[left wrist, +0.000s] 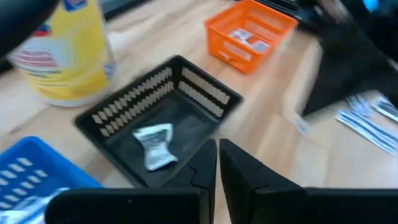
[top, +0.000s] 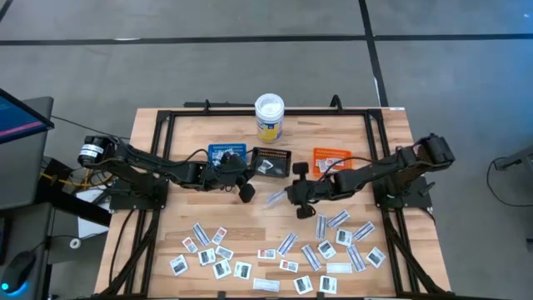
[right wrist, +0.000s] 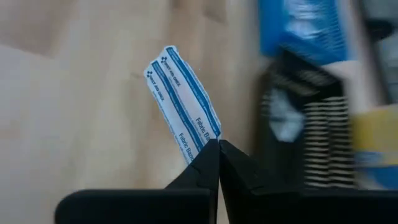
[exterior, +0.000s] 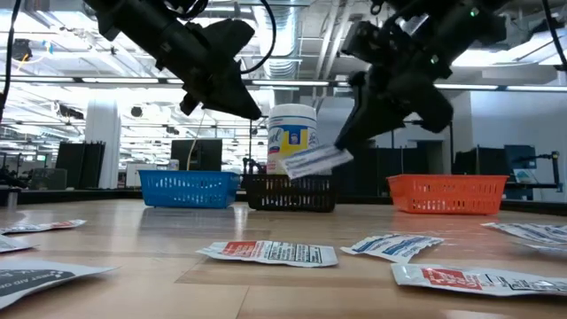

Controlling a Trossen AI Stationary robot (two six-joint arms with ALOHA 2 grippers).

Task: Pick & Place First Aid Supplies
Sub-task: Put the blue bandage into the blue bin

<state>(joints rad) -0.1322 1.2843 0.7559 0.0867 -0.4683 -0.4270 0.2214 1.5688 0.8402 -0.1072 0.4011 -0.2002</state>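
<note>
- The right gripper point(right wrist: 219, 144) hung above the middle of the worktop point(top: 175, 229), its fingers point(right wrist: 200, 168) clenched on one end of a narrow white-and-blue strip packet point(right wrist: 181, 106)
- In the low view that strip packet point(exterior: 312, 159) was clear of the wood, tilted, in front of the black tray point(exterior: 291, 192) and the yellow-labelled tub point(exterior: 291, 137)
- From above, the held packet point(top: 276, 198) stuck out from the right gripper point(top: 293, 193) toward the left arm, just in front of the black tray point(top: 272, 160)
- The left gripper point(top: 246, 192) hovered near the blue tray point(top: 226, 153) and the black tray, its fingers point(left wrist: 239, 168) pressed together and grasping nothing
- The left wrist view showed a crumpled white packet point(left wrist: 153, 144) lying inside the black tray point(left wrist: 205, 93), and a white item in the orange tray point(left wrist: 249, 28)
- The three small trays stood in a row across the far half of the worktop, blue, black, then orange point(top: 331, 158), with the tub point(top: 269, 117) behind them
- The remaining first aid supplies point(top: 287, 254) lay scattered flat over the near half of the worktop: narrow strips and squarish white packets with dark or red marks
- In the low view a flat packet with red marks point(exterior: 270, 252) lay nearest the middle of the foreground
</note>
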